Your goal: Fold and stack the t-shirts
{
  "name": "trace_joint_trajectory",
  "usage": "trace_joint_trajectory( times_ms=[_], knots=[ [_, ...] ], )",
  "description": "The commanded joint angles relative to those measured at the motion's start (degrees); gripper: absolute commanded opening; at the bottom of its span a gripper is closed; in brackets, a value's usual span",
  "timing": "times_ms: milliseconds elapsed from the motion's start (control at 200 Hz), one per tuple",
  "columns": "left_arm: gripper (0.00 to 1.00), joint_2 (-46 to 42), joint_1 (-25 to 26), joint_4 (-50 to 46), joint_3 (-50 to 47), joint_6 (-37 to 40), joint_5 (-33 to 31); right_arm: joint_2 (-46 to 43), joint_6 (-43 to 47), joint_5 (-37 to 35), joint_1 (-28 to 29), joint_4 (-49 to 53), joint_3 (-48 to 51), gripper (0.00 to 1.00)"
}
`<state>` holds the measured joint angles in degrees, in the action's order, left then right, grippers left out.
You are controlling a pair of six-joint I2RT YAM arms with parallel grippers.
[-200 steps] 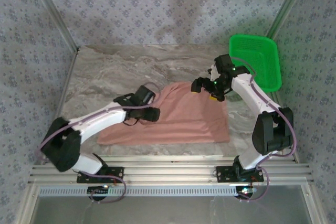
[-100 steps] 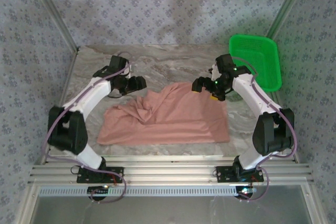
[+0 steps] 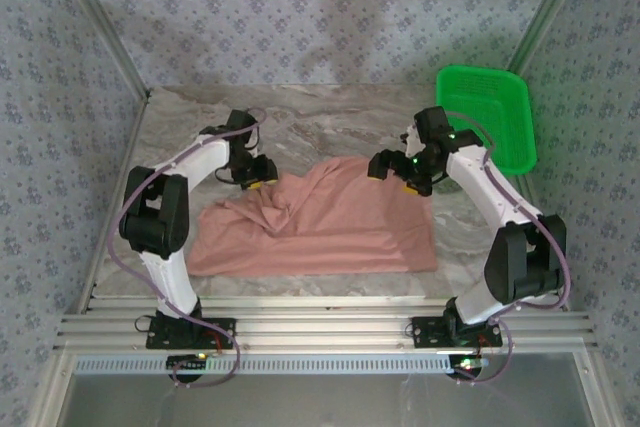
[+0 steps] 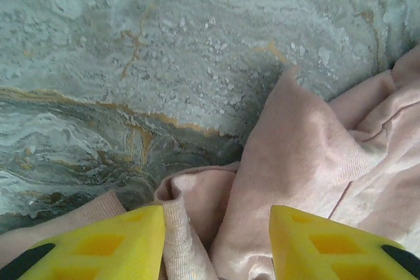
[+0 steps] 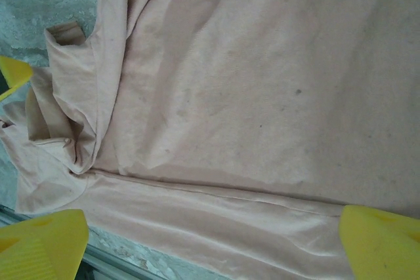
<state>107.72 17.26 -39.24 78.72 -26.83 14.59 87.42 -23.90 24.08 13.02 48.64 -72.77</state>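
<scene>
Two white robot arms stand bolted to silver aluminium rails (image 3: 320,332) at the near edge of the grey marble-patterned bench (image 3: 330,122). Just behind the rails lies the soft salmon-pink cloth t-shirt (image 3: 330,232), spread over the middle of the bench. Its near edge is straight and rather flat, while its far left part is rumpled into folds.

The left arm (image 3: 190,162) reaches along the left side to the far left corner of the t-shirt. The left pincer (image 4: 216,218) is low over that corner. Its yellow fingers (image 4: 118,240) stand apart, and a small fold of the hem lies loose between them, beside bare marble.

The right arm (image 3: 495,197) bends over the far right part of the t-shirt. The right pincer (image 5: 213,240) hangs above smooth cloth with a seam across it, and its yellow fingers (image 5: 46,240) are spread wide, with nothing held between them.

Further back, at the far right corner of the bench, a bright green plastic basket (image 3: 485,117) leans against the wall, well apart from the t-shirt. Behind everything is a pale blue patterned wall (image 3: 300,17).
</scene>
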Motion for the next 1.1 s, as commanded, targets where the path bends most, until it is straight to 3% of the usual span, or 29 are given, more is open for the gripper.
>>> trace_joint_trajectory(
  times_ms=[0,115,550,799,969,1099],
  knots=[
    [0.44,1.6,0.1,-3.5,3.0,1.4,-3.3,-1.8,0.9,0.6,-0.9,1.8,0.9,1.0],
    [0.44,0.5,0.0,-5.2,2.9,2.1,-6.3,-2.2,0.9,0.6,-1.5,1.6,1.3,1.0],
    [0.41,8.0,1.7,-5.3,7.6,1.8,-7.1,-2.8,1.0,0.7,-2.7,1.5,1.9,1.0],
    [0.22,8.6,1.7,-6.8,9.6,3.0,-8.3,-3.0,1.5,0.2,-4.5,0.8,3.9,1.0],
    [0.0,6.7,1.6,-7.8,9.6,5.0,-7.3,-1.9,2.1,0.3,-6.8,0.0,5.7,1.0],
    [0.0,4.8,1.2,-9.1,9.1,6.6,-6.3,0.4,2.6,-0.4,-8.6,0.9,5.0,1.0]
  ],
)
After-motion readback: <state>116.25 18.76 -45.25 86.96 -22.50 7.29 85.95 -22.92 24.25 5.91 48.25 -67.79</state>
